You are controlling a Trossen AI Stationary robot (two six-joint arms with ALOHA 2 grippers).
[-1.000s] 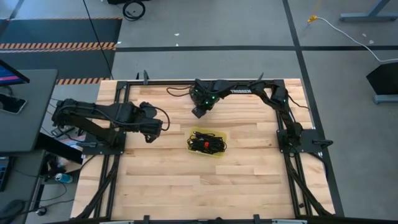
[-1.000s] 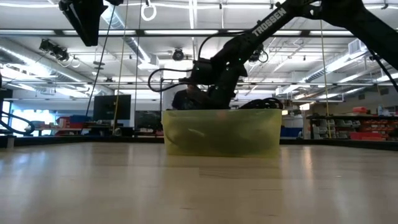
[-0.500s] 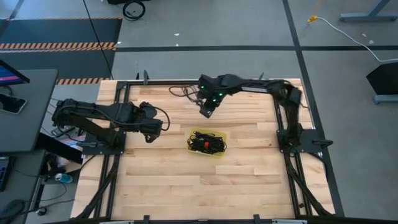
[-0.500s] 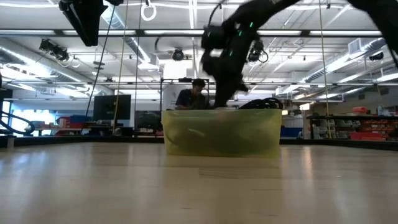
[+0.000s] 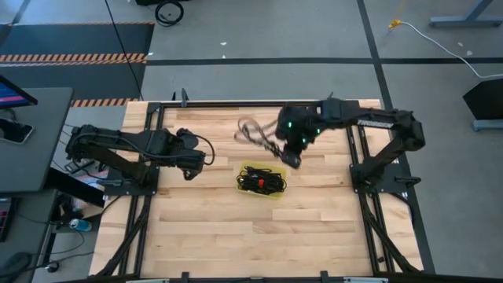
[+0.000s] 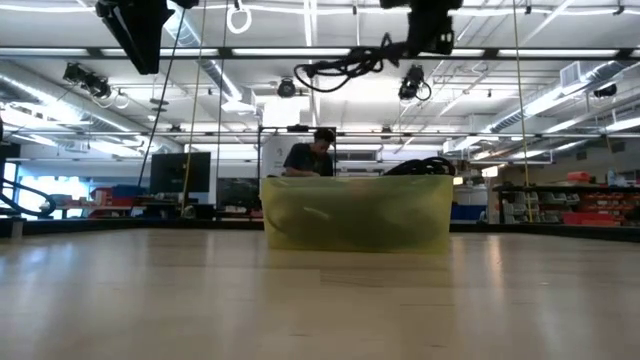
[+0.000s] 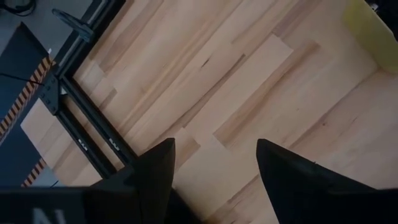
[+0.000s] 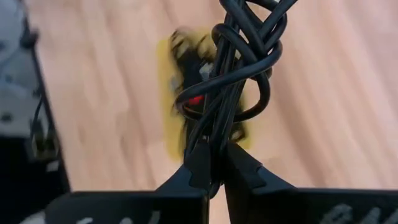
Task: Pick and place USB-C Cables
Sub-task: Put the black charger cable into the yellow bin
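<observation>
A bundled black USB-C cable [image 8: 239, 68] is in my right gripper [image 8: 214, 163], which is shut on it high above the table, just beyond the far right corner of the yellow bin [image 5: 277, 193]. The cable [image 5: 255, 130] trails from the right gripper [image 5: 291, 158] toward the table's left. In the low view the cable [image 6: 340, 70] loops in the air above the bin [image 6: 355, 212]. Several black cables with red ties [image 5: 262, 181] lie in the bin. My left gripper [image 7: 214, 167] is open and waits over bare wood at the table's left [image 5: 191, 167]. My right gripper pinches several strands of the bundled cable between its two fingers [image 8: 200, 163], at one end of the bundle [image 8: 214, 140]. The rest of the coil reaches out past the fingertips. The cable is lifted clear of the table and the bin, loosely looped.
The bin stands near the middle of the wooden table [image 5: 212, 228]. Black frame rails [image 5: 141, 212] run along the table's left and right sides. A person [image 6: 315, 152] sits in the room behind the bin. Bare wood lies on the near half of the table.
My right gripper has risen from the table's far middle and swung toward the right and near side, coming close to the bin's far right corner. The cable bundle came up with it, from lying on the wood to lifted clear and trailing leftward.
</observation>
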